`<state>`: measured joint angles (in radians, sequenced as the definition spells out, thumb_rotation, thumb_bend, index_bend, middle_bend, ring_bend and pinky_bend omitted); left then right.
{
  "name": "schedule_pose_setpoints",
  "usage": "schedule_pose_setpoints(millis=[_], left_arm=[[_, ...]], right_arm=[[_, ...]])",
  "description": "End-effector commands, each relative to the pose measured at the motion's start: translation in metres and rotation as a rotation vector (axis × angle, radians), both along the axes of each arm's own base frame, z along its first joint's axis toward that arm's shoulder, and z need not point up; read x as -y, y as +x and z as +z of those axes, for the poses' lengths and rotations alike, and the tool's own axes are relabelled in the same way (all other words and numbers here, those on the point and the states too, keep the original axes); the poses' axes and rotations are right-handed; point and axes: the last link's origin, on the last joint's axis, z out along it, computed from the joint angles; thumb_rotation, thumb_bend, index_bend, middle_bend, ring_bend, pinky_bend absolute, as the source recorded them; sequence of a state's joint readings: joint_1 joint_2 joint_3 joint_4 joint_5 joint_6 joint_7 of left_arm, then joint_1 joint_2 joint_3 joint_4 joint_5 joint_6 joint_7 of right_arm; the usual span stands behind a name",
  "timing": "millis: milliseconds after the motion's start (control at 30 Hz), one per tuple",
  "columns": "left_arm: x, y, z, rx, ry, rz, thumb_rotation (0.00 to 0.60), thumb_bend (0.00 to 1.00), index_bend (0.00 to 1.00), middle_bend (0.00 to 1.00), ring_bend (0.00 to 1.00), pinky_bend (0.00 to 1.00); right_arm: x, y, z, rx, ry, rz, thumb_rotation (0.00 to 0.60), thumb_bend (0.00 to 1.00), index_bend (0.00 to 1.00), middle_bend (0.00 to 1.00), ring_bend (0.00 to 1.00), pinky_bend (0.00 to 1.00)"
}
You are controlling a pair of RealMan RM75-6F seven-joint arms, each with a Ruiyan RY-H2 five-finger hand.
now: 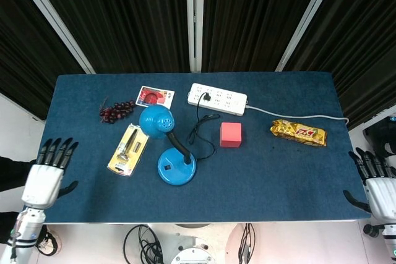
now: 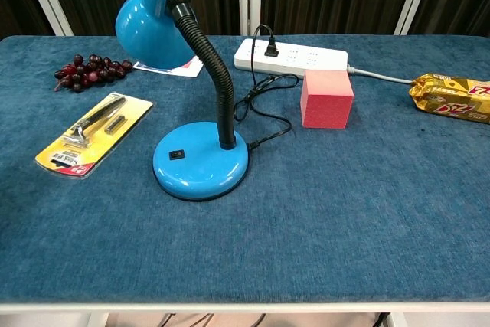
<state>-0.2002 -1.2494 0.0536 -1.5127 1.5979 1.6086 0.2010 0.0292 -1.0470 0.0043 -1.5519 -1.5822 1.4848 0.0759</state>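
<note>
Hovering over the counter's (image 1: 74,202) left end, my left robot hand (image 1: 46,174) shows in the head view only, fingers spread wide and holding nothing. My right robot hand (image 1: 376,185) hangs off the right edge, fingers likewise apart and empty. Neither shows in the chest view.

Nearest my left robot hand lies the razor pack (image 1: 129,149), flat on the blue cloth, well apart from the fingers. Just right of it stands the lamp (image 1: 176,168): round blue base with a small black switch, black gooseneck rising to a blue shade that leans over the pack's far end. Its cord (image 1: 199,131) loops back to the power strip (image 1: 218,99) at the far side, where the plug sits in a socket.

Beside the cord rests a red cube (image 1: 231,134). Grapes (image 1: 116,110) and a card (image 1: 154,96) lie at far left; a snack bag (image 1: 298,133) lies near my right side.
</note>
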Motion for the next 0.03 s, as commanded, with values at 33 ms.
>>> schedule_pose_setpoints(millis=[33], left_arm=[[0.0090, -0.0181, 0.0138, 0.013, -0.029, 0.060, 0.600, 0.00, 0.06, 0.02, 0.00, 0.00]], right_arm=[[0.0008, 0.0010, -0.0022, -0.011, 0.000, 0.003, 0.600, 0.16, 0.00, 0.00, 0.00, 0.00]])
